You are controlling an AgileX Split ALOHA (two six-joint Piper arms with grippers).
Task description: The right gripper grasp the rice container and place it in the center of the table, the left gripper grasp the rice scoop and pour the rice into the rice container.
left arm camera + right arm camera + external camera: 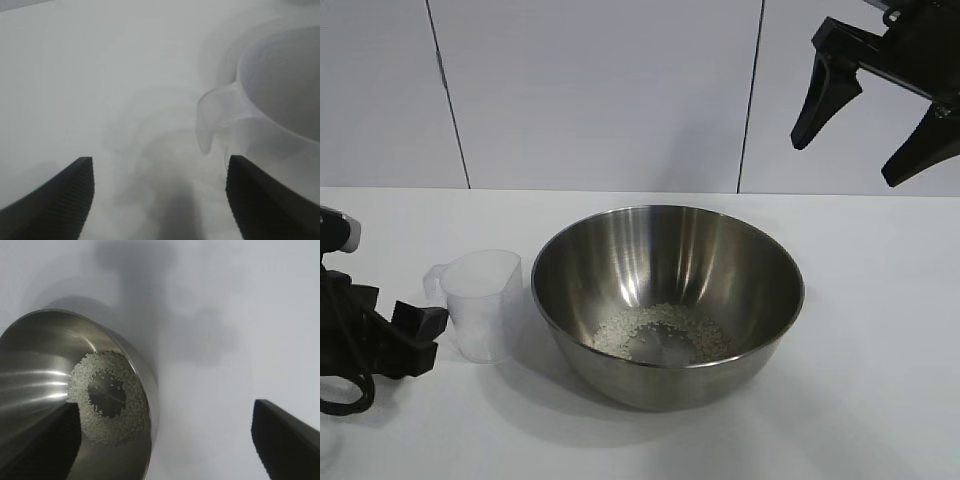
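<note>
- The table (880, 330) carries the rice container (667, 300) at centre, rice (660, 330) inside.
- The right gripper (875, 130) hangs high, fingers spread, empty.
- The rice scoop (480, 300) stands upright just beside the container.
- The left gripper (159, 200), fingers spread, sits beside the scoop handle; risk: a sideways drift may tip the light scoop.

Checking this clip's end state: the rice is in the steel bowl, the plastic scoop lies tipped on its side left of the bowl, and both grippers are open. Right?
One thing is off: the scoop stands upright and looks empty, left of the bowl, as the exterior view shows. The rice is in the bowl, and the left gripper and right gripper are open.
</note>
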